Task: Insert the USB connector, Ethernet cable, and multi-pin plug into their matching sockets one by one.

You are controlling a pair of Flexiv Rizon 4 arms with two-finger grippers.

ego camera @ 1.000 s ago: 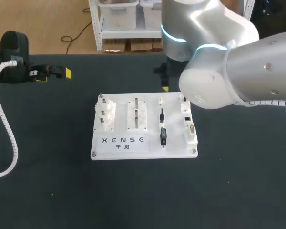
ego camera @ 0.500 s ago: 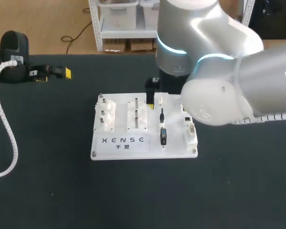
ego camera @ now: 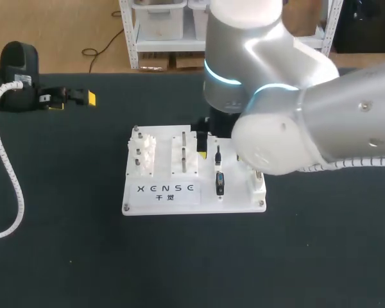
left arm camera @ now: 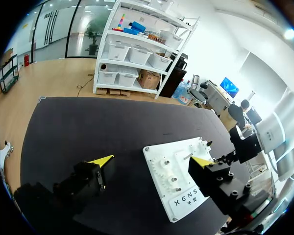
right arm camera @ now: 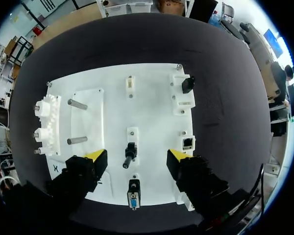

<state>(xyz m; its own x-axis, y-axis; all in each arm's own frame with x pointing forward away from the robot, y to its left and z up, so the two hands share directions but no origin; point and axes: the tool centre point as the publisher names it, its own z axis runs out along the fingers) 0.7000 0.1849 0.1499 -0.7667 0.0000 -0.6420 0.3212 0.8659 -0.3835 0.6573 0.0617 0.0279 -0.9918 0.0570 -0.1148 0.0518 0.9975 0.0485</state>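
Two plugs stand in the white board's (right arm camera: 152, 105) middle column: a small black one, probably the Ethernet connector (right arm camera: 130, 155), and, nearer the board's lettered edge, the multi-pin plug (right arm camera: 134, 198). Right gripper (right arm camera: 137, 156) hovers over the board, fingers spread wide either side of that connector, gripping nothing. Left gripper (left arm camera: 151, 160) sits well off the board's far left corner, likewise wide and empty

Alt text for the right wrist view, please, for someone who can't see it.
The right gripper hovers over a white board on the dark table, jaws open, with a small black connector in its holder below the gap between them, untouched. A multi-pin plug sits on the board nearer the wrist.
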